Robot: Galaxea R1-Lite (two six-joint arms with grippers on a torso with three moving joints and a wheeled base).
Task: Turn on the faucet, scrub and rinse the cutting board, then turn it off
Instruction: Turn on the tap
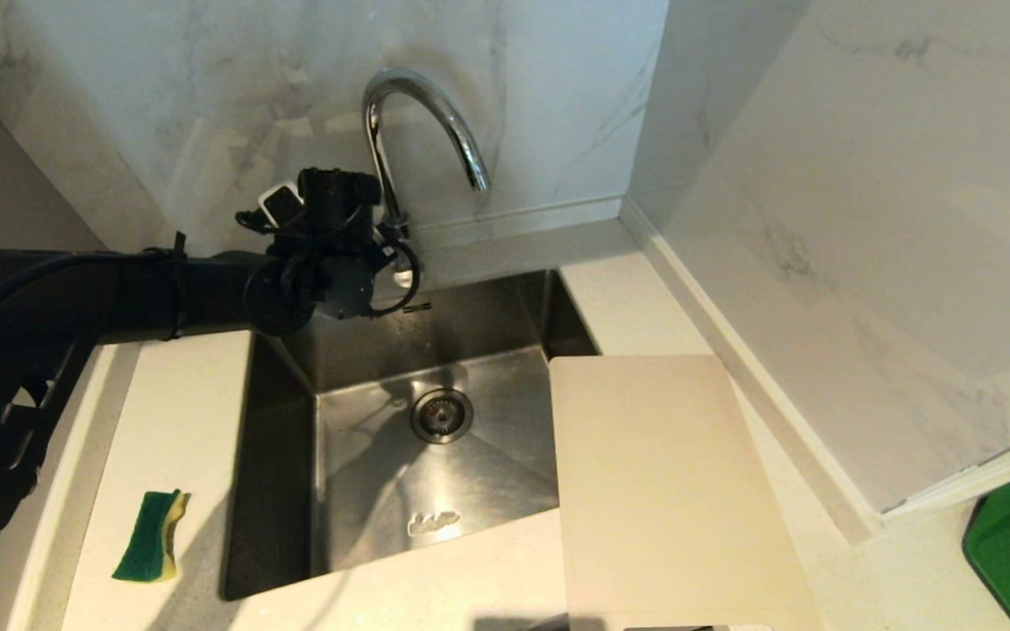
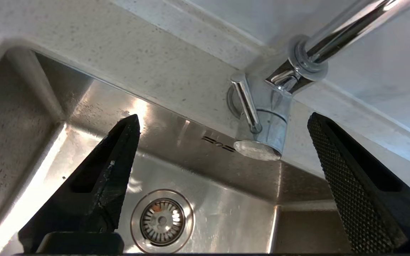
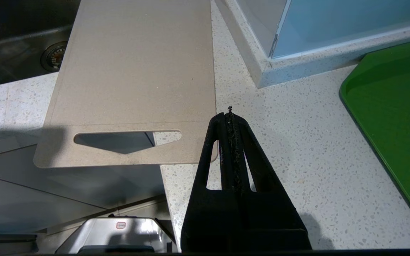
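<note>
Left gripper (image 2: 222,142): spread wide, nothing between the fingers; in the head view at upper centre-left, in front of the tap's base.
Fingers (image 2: 347,170): black wedge-shaped pads, one cross-hatched, the other scuffed and smoother.
Lever (image 2: 246,103): thin chrome stick in the upper middle of the left wrist view, framed by the gap between the two fingers but apparently beyond their tips; long axis running slantwise from upper left down to lower right, toward the valve body.
Faucet (image 1: 422,114): polished chrome gooseneck, high arch, upper centre of the head view, spout mouth opening above the basin; no water visible.
Nearer arm: left, by far; likely the one to work the lever, closing across its thin width.
Sink (image 1: 505,491): brushed steel, rectangular, round strainer drain mid-basin, centre of the head view.
Sponge (image 1: 152,536): green scouring face on yellow foam, lower left on the speckled counter, untouched.
Cutting board (image 1: 663,491): cream matte plastic, flat, rounded corners, lower centre-right, its upper left corner overhanging the sink edge.
Slot handle (image 3: 126,140): narrow cut near the board's short edge, lower left of the right wrist view.
Right gripper (image 3: 230,113): closed and empty, just beside that slotted end.
Green tray (image 3: 397,117): glossy, flat, right edge.
</note>
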